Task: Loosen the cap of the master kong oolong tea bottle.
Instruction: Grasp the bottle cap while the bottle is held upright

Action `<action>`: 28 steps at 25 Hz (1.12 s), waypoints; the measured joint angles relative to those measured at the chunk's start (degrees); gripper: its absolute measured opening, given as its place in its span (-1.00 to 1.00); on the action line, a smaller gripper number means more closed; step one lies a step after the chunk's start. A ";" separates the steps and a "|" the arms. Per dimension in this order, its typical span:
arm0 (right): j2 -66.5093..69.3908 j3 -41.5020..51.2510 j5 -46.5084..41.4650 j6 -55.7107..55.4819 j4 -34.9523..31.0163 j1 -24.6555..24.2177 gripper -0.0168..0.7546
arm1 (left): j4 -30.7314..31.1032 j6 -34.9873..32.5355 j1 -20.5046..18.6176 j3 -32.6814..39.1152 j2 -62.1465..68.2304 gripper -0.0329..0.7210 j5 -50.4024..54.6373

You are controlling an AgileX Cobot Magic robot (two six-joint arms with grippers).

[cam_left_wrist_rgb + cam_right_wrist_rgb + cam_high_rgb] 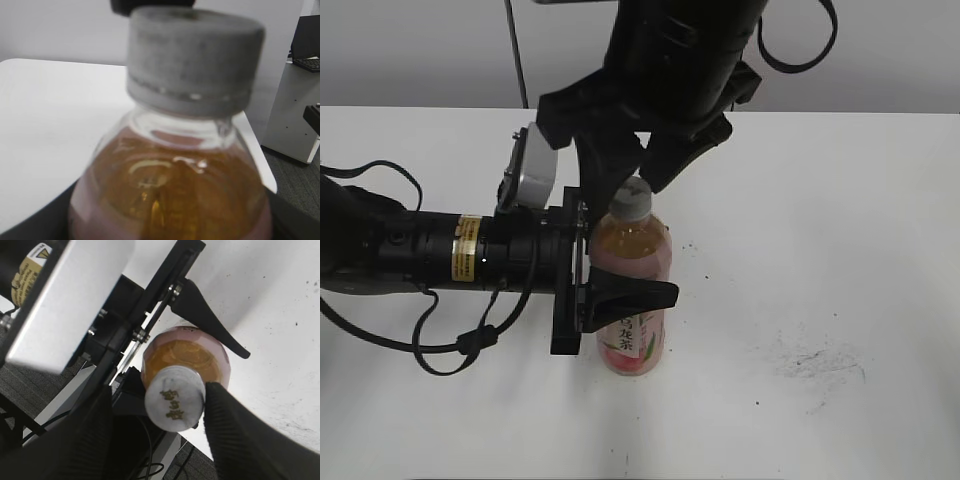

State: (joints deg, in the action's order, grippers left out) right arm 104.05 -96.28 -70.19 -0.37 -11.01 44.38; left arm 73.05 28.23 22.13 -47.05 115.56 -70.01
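The master kong oolong tea bottle (pixel 632 300) stands upright mid-bench (pixel 840 200), clamped round its body by the left fingers (pixel 620 270). The right fingers (pixel 155 435) straddle the cap (pixel 175 398) at 3 and 9 o'clock, one touching, one apart: no firm grip. Cap still seated; whether it's loosened I cannot tell. Ribbed grey plastic cap, smooth clear bottle.

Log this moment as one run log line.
left gripper: shut on bottle | right gripper: open around cap, left finger clear of it | bottle upright on table
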 joint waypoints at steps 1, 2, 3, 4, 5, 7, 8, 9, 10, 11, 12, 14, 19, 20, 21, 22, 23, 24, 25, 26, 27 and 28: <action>0.14 0.00 0.00 0.00 0.06 0.00 0.18 | -0.03 0.00 0.00 0.00 0.00 0.27 0.00; 0.26 0.00 0.00 0.00 0.24 0.00 0.18 | -0.03 0.00 0.00 0.00 0.00 0.27 0.00; 0.47 0.00 0.00 0.00 0.29 0.00 0.18 | -0.03 0.00 0.00 0.00 0.00 0.27 0.00; 0.68 0.00 0.00 0.00 0.41 0.00 0.18 | -0.03 0.00 0.00 0.00 0.00 0.27 0.00; 0.75 0.00 0.00 0.00 0.44 0.00 0.18 | -0.03 0.00 0.00 0.00 0.00 0.27 0.00; 0.94 0.00 0.00 0.00 0.70 0.00 0.15 | -0.07 0.00 0.00 0.00 0.00 0.27 0.00; 0.94 0.00 0.06 0.00 0.95 0.00 0.12 | -0.07 0.00 0.00 0.00 0.00 0.27 0.00; 0.94 0.00 0.06 0.00 1.18 0.00 0.06 | -0.07 0.00 0.00 0.00 0.00 0.27 0.00; 0.94 0.00 0.06 0.00 1.31 0.00 -0.01 | -0.07 0.00 0.00 0.00 0.00 0.27 0.00; 0.94 0.00 0.06 0.00 1.48 0.00 -0.09 | -0.07 0.00 0.00 0.00 0.00 0.27 0.00; 0.94 0.00 0.06 0.00 1.78 0.00 -0.17 | -0.07 0.00 0.00 0.00 0.00 0.27 0.00; 0.94 0.00 0.06 0.00 2.00 0.00 -0.24 | -0.07 0.00 0.00 0.00 0.00 0.27 0.00; 0.94 0.00 -0.01 1.70 2.00 0.00 -0.24 | -0.16 0.00 0.00 0.00 0.00 0.27 0.00; 0.94 0.00 -0.01 2.63 2.00 0.00 -0.24 | -0.15 0.00 0.00 0.00 0.00 0.27 0.00; 0.94 0.00 0.04 3.98 2.00 0.00 -0.24 | -0.17 0.00 0.00 0.00 0.00 0.27 0.00; 0.94 0.00 0.04 5.70 2.00 0.00 -0.25 | -0.21 0.00 0.00 0.00 0.00 0.27 0.06; 0.94 0.00 0.04 7.56 2.00 0.00 -0.25 | -0.28 0.02 0.00 0.00 0.00 0.27 0.11; 0.94 0.00 0.04 10.19 2.00 0.00 -0.25 | -0.32 0.07 0.00 0.00 0.00 0.27 0.11; 0.94 0.00 0.04 13.03 2.06 0.00 -0.25 | -0.39 0.13 0.00 0.00 0.00 0.27 0.11; 0.94 0.00 0.04 15.32 2.18 0.00 -0.25 | -0.39 0.24 0.00 0.00 0.00 0.27 0.16; 0.94 0.00 0.04 17.73 2.30 0.00 -0.25 | -0.45 0.29 0.00 0.00 0.00 0.27 0.16; 0.94 0.00 0.04 19.71 2.39 0.00 -0.25 | -0.51 0.29 0.00 0.00 0.00 0.27 0.17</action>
State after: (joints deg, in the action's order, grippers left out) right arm 104.99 -96.28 -70.15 19.34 -8.63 44.38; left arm 72.54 28.52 22.13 -47.05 115.56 -69.84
